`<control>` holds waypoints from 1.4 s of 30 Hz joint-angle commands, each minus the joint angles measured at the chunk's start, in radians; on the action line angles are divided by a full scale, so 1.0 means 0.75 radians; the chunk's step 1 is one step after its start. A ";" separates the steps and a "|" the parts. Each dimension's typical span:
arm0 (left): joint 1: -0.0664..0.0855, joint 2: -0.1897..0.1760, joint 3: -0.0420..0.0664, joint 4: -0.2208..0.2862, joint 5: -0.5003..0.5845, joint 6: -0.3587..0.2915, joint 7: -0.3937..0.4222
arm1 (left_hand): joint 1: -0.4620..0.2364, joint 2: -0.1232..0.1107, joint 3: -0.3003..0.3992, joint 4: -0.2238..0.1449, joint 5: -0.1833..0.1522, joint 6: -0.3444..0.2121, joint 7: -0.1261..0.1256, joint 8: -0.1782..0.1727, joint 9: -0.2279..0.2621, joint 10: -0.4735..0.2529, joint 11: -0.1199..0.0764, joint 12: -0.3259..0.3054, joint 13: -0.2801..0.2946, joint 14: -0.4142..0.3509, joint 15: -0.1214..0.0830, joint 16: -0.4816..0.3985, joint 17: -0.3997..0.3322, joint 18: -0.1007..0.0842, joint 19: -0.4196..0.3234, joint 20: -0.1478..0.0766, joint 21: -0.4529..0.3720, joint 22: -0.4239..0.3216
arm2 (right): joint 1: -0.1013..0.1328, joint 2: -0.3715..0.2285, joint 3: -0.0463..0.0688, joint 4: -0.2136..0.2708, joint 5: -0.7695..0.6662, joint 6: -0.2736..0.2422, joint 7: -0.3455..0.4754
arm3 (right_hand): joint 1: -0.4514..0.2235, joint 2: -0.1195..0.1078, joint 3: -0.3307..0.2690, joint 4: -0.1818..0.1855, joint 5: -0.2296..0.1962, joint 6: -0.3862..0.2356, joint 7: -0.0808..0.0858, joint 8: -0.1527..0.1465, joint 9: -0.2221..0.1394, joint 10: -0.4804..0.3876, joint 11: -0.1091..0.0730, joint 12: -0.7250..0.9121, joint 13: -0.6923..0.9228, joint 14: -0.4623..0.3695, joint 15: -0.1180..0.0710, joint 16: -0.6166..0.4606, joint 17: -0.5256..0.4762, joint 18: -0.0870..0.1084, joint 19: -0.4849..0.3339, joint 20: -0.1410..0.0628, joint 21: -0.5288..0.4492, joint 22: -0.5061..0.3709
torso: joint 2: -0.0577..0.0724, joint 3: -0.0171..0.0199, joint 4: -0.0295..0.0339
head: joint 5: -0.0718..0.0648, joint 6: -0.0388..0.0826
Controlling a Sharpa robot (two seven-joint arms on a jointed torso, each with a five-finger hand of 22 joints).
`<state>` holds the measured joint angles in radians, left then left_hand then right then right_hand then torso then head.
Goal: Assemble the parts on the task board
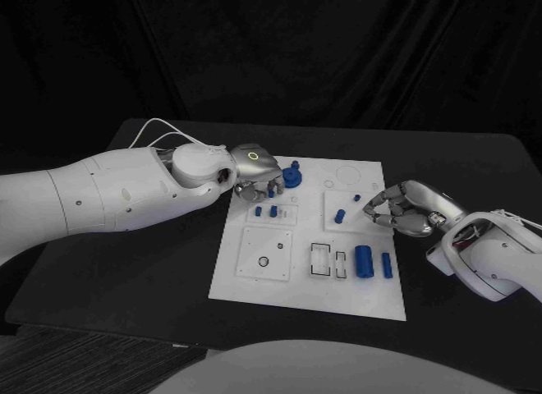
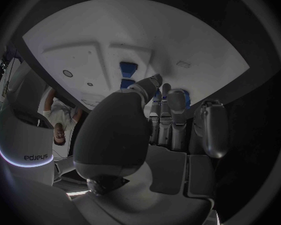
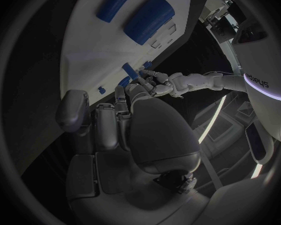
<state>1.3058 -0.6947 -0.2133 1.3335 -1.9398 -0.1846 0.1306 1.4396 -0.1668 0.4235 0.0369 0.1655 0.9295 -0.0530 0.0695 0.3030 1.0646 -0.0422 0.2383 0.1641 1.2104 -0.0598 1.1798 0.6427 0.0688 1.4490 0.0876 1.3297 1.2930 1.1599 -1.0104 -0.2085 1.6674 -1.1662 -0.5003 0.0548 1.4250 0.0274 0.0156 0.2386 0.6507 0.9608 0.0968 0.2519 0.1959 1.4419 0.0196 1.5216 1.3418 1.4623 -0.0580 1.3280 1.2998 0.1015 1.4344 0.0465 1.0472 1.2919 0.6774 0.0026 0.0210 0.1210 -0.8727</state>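
Item: task board point(image 1: 262, 283), white, on the black counter point(image 1: 129, 271) between my hands.

Left hand point(image 1: 254, 176): over the board's far corner, fingers curled down beside a stacked blue part point(image 1: 294, 175); whether it grips anything, I cannot tell.

Right hand point(image 1: 401, 209): at the board's edge, fingers curled inward, apparently holding nothing.

Handling: I judge a slow, vertical seating best.

Nearby: small blue pegs point(image 1: 266, 212) just under my left fingers, a blue peg point(image 1: 340, 217) beside my right, a blue cylinder point(image 1: 364, 260) nearer me. The pegs crowd the left hand's approach.
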 commanded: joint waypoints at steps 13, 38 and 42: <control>0.002 -0.029 0.002 -0.007 0.004 -0.085 -0.046 | -0.014 -0.030 0.083 0.006 -0.052 -0.147 -0.078 -0.006 -0.065 -0.084 0.046 -0.077 -0.036 -0.026 0.029 -0.034 -0.039 -0.018 -0.024 -0.003 -0.029 0.271 | -0.002 -0.023 0.001 0.022 -0.007 -0.002 -0.026 | 0.025 -0.004 0.053 -0.001 0.027 -0.011 -0.005 0.018 0.022 0.056 -0.012 -0.073 0.163 0.070 -0.002 -0.015 0.032 -0.002 -0.010 0.000 -0.028 0.190 | 0.000 0.0001 -0.0002 | -0.002 0.000; 0.109 -0.308 0.001 0.016 0.196 -0.704 0.170 | -0.298 0.046 0.025 0.345 -0.158 0.064 -0.011 0.079 -0.083 -0.321 -0.064 0.058 0.040 -0.604 -0.059 -0.402 -0.272 0.113 -0.844 0.008 -1.135 -0.007 | 0.399 -0.063 0.001 0.059 -0.358 0.323 -0.321 | 0.023 -0.157 0.052 0.058 -0.268 -0.113 0.002 -0.074 -0.004 -0.669 0.007 -1.252 -0.777 0.045 0.005 -0.193 -0.144 0.013 -0.017 0.013 -0.177 0.149 | -0.003 -0.0010 0.0023 | -0.067 0.000; 0.100 -0.334 0.001 0.041 0.493 -0.767 0.318 | -0.488 0.028 0.017 0.339 -0.172 0.027 0.002 0.038 -0.111 -0.501 -0.059 0.051 0.029 -0.854 -0.011 -0.683 -0.385 0.100 -1.054 0.012 -1.325 -0.095 | 0.434 -0.024 0.001 0.029 -0.528 0.419 -0.375 | -0.101 -0.211 -0.069 0.062 -0.447 -0.114 -0.015 -0.090 -0.003 -0.739 0.031 -1.399 -0.907 0.034 0.024 -0.252 -0.200 0.023 -0.026 0.024 -0.240 0.128 | -0.003 -0.0019 0.0017 | -0.074 0.000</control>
<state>1.3833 -0.9441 -0.2136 1.3553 -1.7987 -0.6195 0.2237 1.0920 -0.1469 0.4321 0.2814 0.0549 0.9747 -0.0500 0.1070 0.2270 0.7195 -0.0862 0.2852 0.1827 0.6143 -0.0630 0.6881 0.3525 0.1468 0.6888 0.0965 0.3522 1.2233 1.4812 -1.0321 -0.2076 1.6960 -1.3880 -0.3159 -0.1196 1.3756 -0.1447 -0.0255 0.2869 0.3311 0.8835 0.0872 0.2039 0.1947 0.8983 0.0453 0.4792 0.6648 1.4684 -0.0413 1.1490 1.1591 0.1020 1.4184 0.0658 0.8802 1.2919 0.6751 0.0015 0.0218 0.0684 -0.8727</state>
